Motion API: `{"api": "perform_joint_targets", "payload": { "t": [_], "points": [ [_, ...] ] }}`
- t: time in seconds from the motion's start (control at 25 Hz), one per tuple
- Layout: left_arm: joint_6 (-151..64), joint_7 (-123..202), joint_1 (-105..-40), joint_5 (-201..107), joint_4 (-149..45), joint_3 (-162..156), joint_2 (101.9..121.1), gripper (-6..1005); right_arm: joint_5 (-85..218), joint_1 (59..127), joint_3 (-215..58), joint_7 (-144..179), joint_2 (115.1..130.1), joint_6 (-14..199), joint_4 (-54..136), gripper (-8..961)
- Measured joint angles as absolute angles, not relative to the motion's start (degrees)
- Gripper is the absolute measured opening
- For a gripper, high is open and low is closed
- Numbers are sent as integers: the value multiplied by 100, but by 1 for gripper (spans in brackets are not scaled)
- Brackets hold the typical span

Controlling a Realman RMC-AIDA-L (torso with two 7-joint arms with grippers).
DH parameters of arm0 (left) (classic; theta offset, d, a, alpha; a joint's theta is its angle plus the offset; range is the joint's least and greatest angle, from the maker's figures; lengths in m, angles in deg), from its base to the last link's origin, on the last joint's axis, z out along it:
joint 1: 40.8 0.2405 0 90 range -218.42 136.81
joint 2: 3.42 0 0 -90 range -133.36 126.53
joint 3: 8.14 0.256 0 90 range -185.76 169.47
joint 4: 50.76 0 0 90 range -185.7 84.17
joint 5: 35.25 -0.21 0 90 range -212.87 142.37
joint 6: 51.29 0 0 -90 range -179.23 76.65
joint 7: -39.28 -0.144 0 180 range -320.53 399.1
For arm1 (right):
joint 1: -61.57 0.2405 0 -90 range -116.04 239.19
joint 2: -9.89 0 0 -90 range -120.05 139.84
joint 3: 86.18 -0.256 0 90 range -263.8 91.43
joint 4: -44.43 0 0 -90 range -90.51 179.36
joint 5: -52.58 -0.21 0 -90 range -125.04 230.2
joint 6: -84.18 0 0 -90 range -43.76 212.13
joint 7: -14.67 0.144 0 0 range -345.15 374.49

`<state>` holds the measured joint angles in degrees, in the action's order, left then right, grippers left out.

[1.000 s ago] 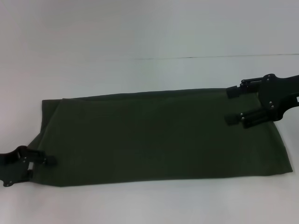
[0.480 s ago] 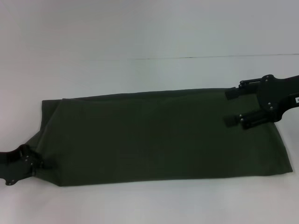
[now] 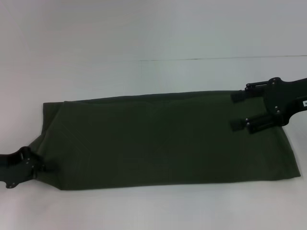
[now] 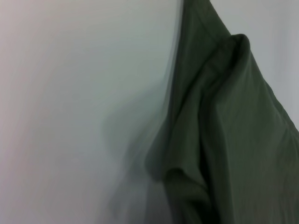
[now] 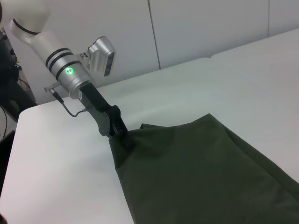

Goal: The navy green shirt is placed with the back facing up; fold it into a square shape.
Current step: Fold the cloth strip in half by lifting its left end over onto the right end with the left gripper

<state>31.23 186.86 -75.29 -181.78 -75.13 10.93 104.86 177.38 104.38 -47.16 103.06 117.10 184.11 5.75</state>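
Note:
The navy green shirt point(image 3: 163, 139) lies plain side up on the white table point(image 3: 144, 33) as a long strip running left to right. My left gripper point(image 3: 41, 167) is at the strip's near left corner, shut on the cloth there. The right wrist view also shows the left gripper point(image 5: 121, 134) pinching that corner of the shirt point(image 5: 201, 172). In the left wrist view the shirt point(image 4: 224, 140) is bunched and rumpled close up. My right gripper point(image 3: 232, 110) hovers at the strip's far right end, open, one finger at the far edge and the other over the cloth.
A thin seam point(image 3: 201, 59) crosses the white table behind the shirt. The table's edge point(image 5: 10, 154) shows beyond the left arm point(image 5: 70, 74) in the right wrist view, with dark equipment past it.
My left gripper has closed and risen a little at the shirt's corner, and a slanting crease has appeared near it. The right gripper has hardly moved.

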Motion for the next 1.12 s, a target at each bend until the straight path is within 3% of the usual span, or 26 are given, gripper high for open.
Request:
{"api": "perform_joint_targets", "payload": {
  "t": [0.16,0.44,0.64,0.76,0.92,1.04,1.08,1.12],
  "points": [
    [3196,18549,-7477,-18175,-7751,1091,10432,37,17736,10430,-4733,10344,11718,18368,575,928],
    [4130,18138,-7268,-18167,-8955,495,10015,40,17699,10397,-5025,10572,11686,18268,575,928],
    [5265,17692,-7488,-17707,-9744,370,9743,42,17695,10255,-5388,10672,11698,18053,575,928],
    [5869,17439,-7753,-17268,-9921,531,9701,43,17697,10151,-5623,10711,11702,18002,576,928],
    [6032,17228,-8321,-16723,-9830,1234,9873,45,17694,9959,-5859,10820,11667,17838,576,928],
    [5858,17139,-8759,-16610,-9702,1789,10160,46,17694,9780,-6088,10890,11616,17768,576,928],
    [5729,17042,-9080,-16604,-9663,2093,10450,47,17694,9725,-6165,10911,11588,17750,576,928],
    [5729,17042,-9080,-16604,-9663,2093,10450,47,17693,9663,-6253,10923,11563,17745,576,928]
  ]
}}
